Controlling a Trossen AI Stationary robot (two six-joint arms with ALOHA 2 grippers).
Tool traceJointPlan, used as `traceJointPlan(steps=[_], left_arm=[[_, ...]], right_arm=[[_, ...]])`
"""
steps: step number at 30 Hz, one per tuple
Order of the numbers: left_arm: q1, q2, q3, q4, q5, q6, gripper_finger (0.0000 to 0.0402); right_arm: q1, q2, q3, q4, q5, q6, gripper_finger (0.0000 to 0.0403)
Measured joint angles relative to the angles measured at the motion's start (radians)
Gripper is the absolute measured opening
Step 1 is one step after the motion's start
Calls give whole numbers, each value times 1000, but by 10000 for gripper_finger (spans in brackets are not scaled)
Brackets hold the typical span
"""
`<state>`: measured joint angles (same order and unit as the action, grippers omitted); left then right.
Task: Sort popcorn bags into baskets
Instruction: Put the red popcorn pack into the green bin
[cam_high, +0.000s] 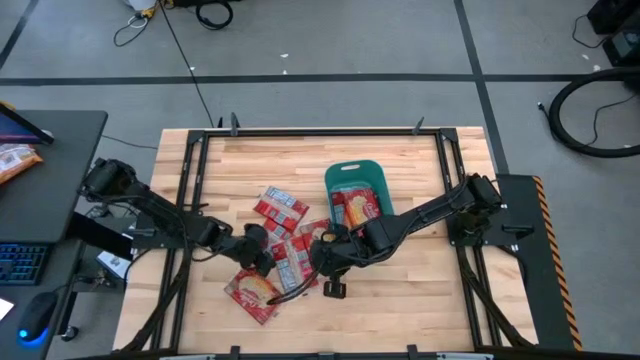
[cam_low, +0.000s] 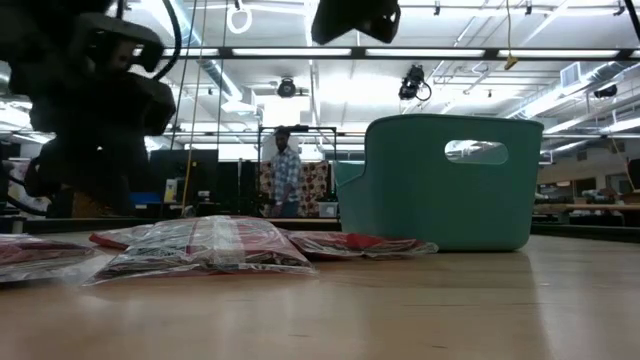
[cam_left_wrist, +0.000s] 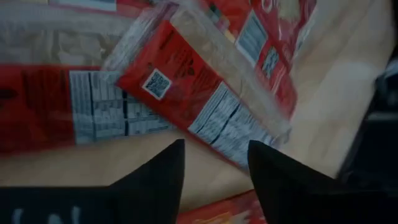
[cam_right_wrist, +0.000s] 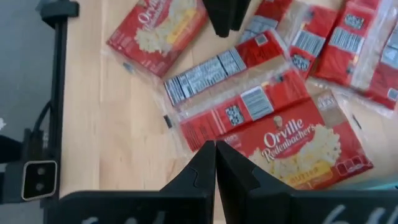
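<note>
Several red popcorn bags (cam_high: 283, 240) lie flat in a loose pile on the wooden table, one apart near the front (cam_high: 250, 290). The low view shows the pile (cam_low: 210, 245) left of the teal basket (cam_low: 450, 185). The basket (cam_high: 357, 172) stands on the table's far right part with red bags (cam_high: 358, 205) inside. My left gripper (cam_left_wrist: 214, 158) is open, low over the pile's left side (cam_high: 255, 245). My right gripper (cam_right_wrist: 215, 149) is shut and raised above the pile (cam_high: 325, 258), holding nothing.
A black frame (cam_high: 190, 180) borders the tabletop. A side desk on the left carries an orange snack bag (cam_high: 15, 160), a keyboard and a mouse. A person (cam_low: 287, 170) stands far off in the room. Bare wood lies along the near edge (cam_high: 420, 300).
</note>
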<state>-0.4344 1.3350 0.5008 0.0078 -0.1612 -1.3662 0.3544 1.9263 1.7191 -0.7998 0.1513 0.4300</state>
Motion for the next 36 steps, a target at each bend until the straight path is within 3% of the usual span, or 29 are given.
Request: traceJointPlan(steps=[10, 22, 28, 32, 36], left_arm=[[-3, 39, 0, 13, 25, -238, 228], [-8, 209, 8, 223, -29, -306, 233], [-7, 263, 58, 226, -65, -274, 233], [-7, 282, 75, 226, -80, -246, 211], [-6, 286, 75, 226, -118, -246, 157]], right_arm=[[-10, 0, -87, 118, -23, -48, 18], [-11, 0, -85, 133, -23, -29, 18], [-11, 0, -85, 130, -25, -29, 18], [-11, 0, -85, 129, -27, -29, 18], [-11, 0, -85, 125, -55, -29, 18]])
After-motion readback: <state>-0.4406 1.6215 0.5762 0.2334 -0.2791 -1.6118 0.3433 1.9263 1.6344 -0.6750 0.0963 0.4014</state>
